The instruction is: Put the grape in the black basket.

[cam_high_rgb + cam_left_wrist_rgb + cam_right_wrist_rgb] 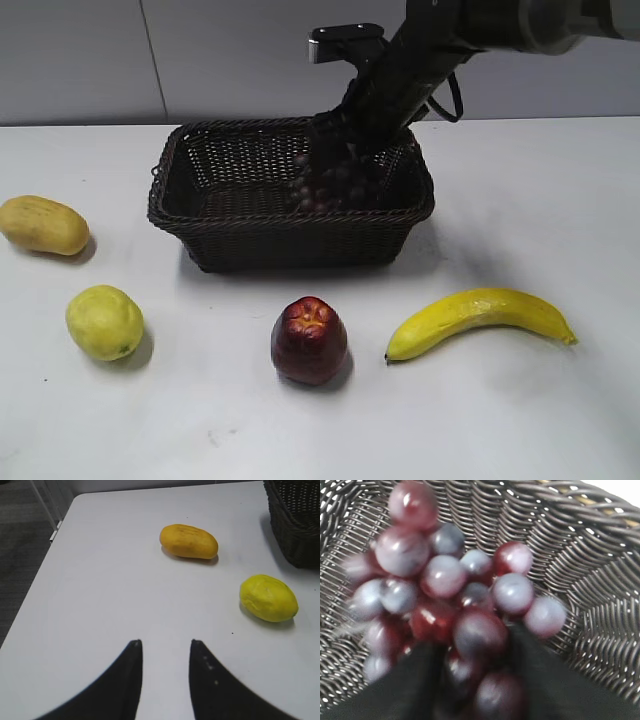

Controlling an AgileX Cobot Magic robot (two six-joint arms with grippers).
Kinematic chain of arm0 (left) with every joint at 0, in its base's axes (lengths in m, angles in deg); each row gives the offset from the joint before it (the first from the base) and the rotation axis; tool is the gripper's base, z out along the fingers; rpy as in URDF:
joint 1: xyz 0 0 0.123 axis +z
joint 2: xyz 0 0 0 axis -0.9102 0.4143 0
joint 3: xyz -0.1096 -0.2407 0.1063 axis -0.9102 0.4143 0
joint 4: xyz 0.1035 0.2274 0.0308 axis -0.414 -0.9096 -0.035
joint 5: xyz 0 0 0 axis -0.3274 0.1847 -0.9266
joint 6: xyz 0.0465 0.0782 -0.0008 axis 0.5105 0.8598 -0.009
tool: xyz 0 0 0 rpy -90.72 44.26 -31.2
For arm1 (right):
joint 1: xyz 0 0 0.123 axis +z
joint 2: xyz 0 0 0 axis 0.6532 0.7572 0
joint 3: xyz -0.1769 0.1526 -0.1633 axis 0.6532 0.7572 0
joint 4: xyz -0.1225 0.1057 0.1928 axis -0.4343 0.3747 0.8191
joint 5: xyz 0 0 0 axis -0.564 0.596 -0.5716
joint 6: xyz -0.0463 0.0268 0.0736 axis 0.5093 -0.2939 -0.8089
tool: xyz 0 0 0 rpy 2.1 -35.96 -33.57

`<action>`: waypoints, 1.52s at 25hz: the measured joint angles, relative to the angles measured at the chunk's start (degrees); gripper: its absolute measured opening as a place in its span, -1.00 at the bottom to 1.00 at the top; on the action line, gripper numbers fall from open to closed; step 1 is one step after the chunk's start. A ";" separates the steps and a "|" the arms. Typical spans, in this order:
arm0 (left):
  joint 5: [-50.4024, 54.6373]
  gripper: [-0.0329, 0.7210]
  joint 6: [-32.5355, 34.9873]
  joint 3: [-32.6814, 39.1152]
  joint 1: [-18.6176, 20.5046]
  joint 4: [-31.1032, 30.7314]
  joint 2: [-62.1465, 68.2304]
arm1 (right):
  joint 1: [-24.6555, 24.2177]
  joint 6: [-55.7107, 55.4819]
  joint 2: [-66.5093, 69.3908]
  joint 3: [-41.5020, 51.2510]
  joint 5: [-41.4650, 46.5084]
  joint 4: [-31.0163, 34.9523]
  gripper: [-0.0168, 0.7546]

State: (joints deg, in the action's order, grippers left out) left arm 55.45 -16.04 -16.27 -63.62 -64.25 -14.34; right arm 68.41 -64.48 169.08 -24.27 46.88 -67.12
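The grape (pixel 335 185) is a bunch of dark red-purple berries inside the black basket (pixel 200 215), toward its right side. My right gripper (pixel 345 150) reaches down into the basket from the upper right. In the right wrist view its black fingers (pixel 475 650) are opening around the near berries of the grape (pixel 442 575), with the woven basket wall (pixel 600 580) behind. I cannot tell whether the bunch rests on the basket floor. My left gripper (pixel 165 642) is open and empty over bare table, outside the exterior view. The basket's corner shows in the left wrist view (pixel 295 515).
On the white table: an orange-yellow mango (pixel 42 224) (pixel 188 541) at far left, a yellow-green lemon (pixel 104 322) (pixel 268 597), a dark red apple (pixel 309 340) in front of the basket, a banana (pixel 478 317) at front right. The table's left edge (pixel 47 555) drops to dark floor.
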 joint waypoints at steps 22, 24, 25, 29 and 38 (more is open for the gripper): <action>0.00 -0.29 0.00 0.00 0.00 0.00 0.00 | -4.28 -9.99 -28.45 -3.97 28.41 -15.37 0.59; 0.00 -0.29 0.00 0.00 0.00 0.00 0.00 | -4.33 -10.26 -32.92 2.34 28.46 -15.37 0.58; 0.00 -0.29 0.00 0.00 0.00 0.00 0.00 | -4.33 -10.50 -35.62 6.23 28.17 -15.37 0.58; 0.00 -0.29 0.00 0.00 0.00 0.00 0.00 | -4.33 -12.00 -47.23 21.55 23.61 -15.27 0.58; 0.00 -0.29 0.00 0.00 0.00 0.00 0.00 | -4.33 -13.78 -70.00 46.65 18.70 -15.19 0.58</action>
State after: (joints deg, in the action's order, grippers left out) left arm 55.45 -16.04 -16.27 -63.62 -64.25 -14.34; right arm 64.07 -78.26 99.08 22.38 65.58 -82.31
